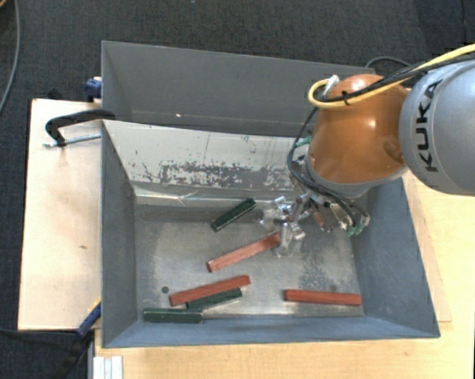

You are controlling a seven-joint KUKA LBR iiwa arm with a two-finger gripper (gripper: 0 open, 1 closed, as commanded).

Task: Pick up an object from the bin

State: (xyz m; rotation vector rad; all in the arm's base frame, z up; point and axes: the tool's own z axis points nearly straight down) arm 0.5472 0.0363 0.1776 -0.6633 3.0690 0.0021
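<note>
The jaws hang at the upper-right end of a slanted reddish-brown bar (238, 256), centre-right in the grey bin (226, 90); open or closed, I cannot tell.

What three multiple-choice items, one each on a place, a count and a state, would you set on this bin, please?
1. Where is the gripper?
A) by the right end of the middle reddish stick
B) over the bin's lower-left corner
C) outside the bin

2. How many reddish sticks lie in the bin?
A) one
B) three
C) five

3. How does the lower-right reddish stick lie?
A) upright
B) across a green stick
C) flat and alone

Key:
1 A, it hangs at that stick's right end.
2 B, the middle one, the lower-left reddish stick and the lower-right one.
3 C, it lies on the floor with nothing touching it.
</note>
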